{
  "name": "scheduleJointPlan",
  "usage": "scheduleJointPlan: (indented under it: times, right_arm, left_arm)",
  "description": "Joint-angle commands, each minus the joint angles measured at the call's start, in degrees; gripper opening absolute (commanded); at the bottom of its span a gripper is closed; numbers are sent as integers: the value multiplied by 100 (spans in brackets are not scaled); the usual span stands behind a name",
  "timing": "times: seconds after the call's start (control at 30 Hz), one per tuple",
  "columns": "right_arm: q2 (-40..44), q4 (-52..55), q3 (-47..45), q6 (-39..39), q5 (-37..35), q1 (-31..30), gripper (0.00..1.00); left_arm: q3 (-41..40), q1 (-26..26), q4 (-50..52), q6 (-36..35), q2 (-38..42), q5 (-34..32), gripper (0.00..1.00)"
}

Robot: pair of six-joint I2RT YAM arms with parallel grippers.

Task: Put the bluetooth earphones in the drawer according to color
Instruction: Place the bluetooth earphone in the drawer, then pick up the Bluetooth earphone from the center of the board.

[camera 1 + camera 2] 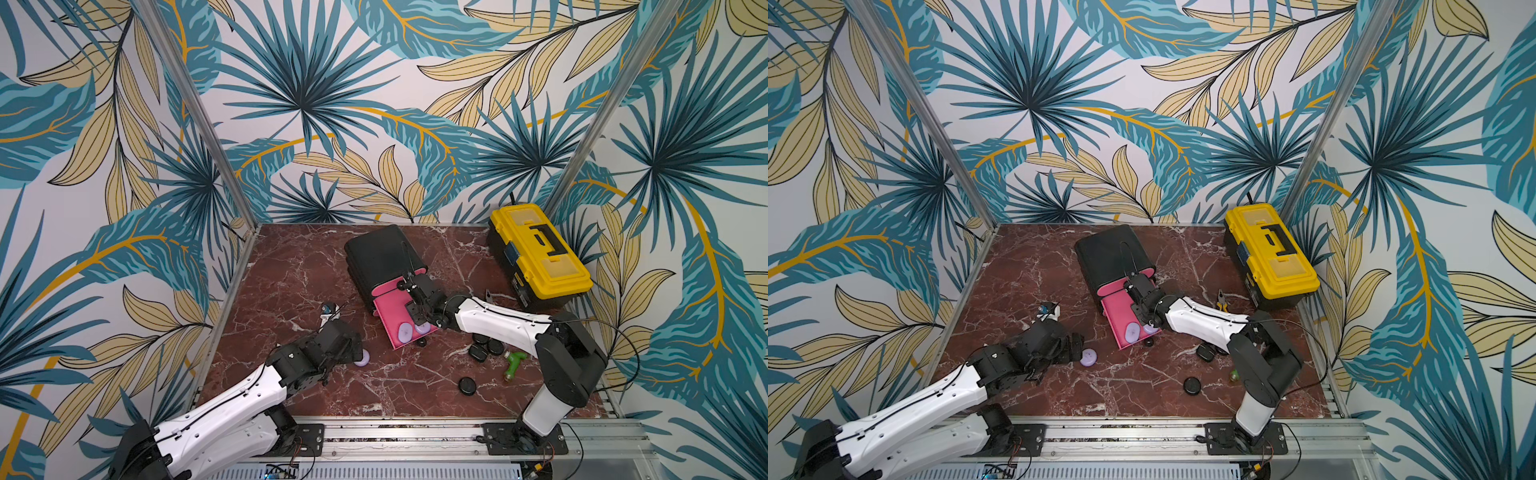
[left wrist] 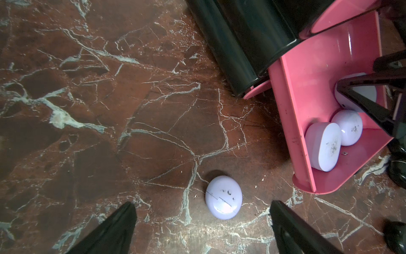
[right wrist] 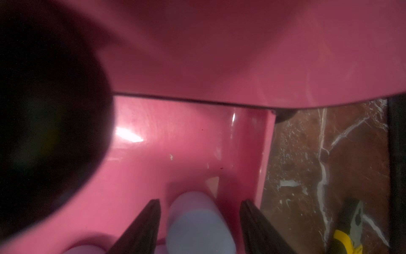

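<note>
Reddish marble tabletop [image 1: 291, 270], jungle wallpaper [image 1: 299, 104] all round. The right gripper [image 3: 201, 200] is sitting down inside the pulled-out pink drawer [image 1: 388, 313], jaws parted. It's straddling a lilac earphone case [image 3: 197, 224] with a sliver of gap on both sides, so it's let go, not squeezing. Two more lilac cases [image 2: 323, 147] are lying in that same drawer, touching each other. Can't tell which of the stacked drawers it is. The left gripper [image 2: 202, 202] is hanging low over the marble, spread wide and gripping nothing. A round lilac case [image 2: 223, 196] is lying just ahead of its jaws, near the drawer front but outside it. The black cabinet [image 1: 380, 253] is standing mid-table. Further out on the robot's right, a bunch of black cases [image 1: 484, 349] is lying together, with one lone black case [image 1: 467, 385] nearer the front edge. A green-handled tool [image 1: 514, 361] is lying beside them, with pliers [image 1: 1223, 301] and a yellow toolbox [image 1: 540, 253] toward the back corner.
</note>
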State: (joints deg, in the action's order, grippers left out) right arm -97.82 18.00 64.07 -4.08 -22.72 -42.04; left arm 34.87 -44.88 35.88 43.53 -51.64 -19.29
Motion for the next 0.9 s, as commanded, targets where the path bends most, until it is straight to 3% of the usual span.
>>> scheduleJointPlan:
  times: [0.0,0.33,0.63,0.87]
  right_arm:
    - [245,241,78,-82,-45,12,63]
    - [1274,891,199,-578,376,12,72]
    - [2222,1452,-228,-1487,785,7,99]
    - [3079,1696,-754,-2019,1078,12,100]
  left_arm:
    - [-7,24,77,51,57,-73,100]
    - [-77,28,45,205,-51,-10,100]
    - [-86,30,-116,373,-489,222,100]
    - [-64,59,-411,529,-1040,507,100]
